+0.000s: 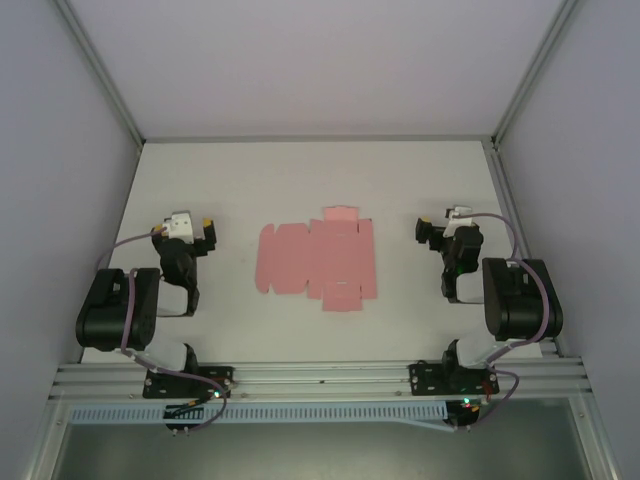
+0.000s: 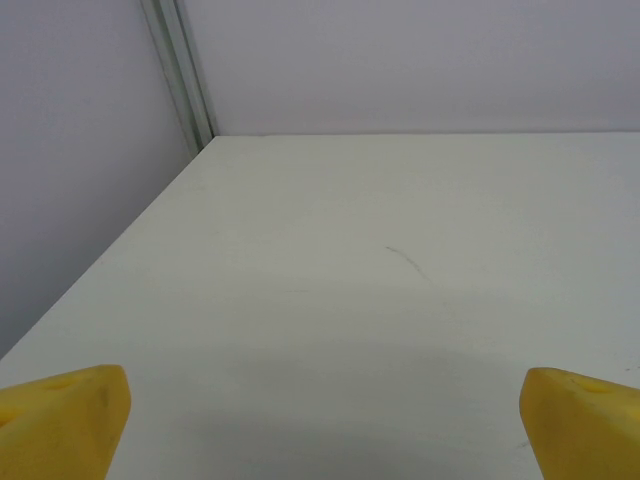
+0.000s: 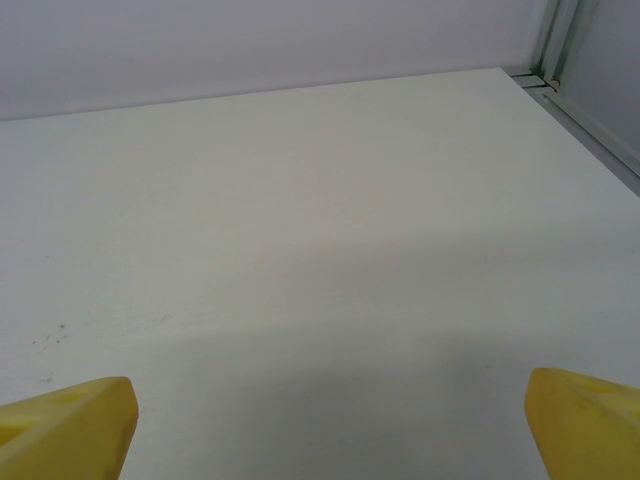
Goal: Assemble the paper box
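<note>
One flat paper box (image 1: 318, 258), long axis left-right, left gripper (image 1: 207, 233) wide, right gripper (image 1: 421, 232) wide

The flat paper box (image 1: 315, 262) lies mid-table on the white table (image 1: 300, 175) — bare lanes separate it from the left gripper (image 1: 205, 233) and right gripper (image 1: 420, 232), both spread wide. Beyond it, open surface runs to the back wall (image 1: 320, 60); side walls (image 1: 50, 150) and corner posts (image 1: 100, 72) hem the edges.

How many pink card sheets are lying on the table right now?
1. The paper box, a flat unfolded pink sheet, lies at the middle of the table; none seems hidden.
</note>
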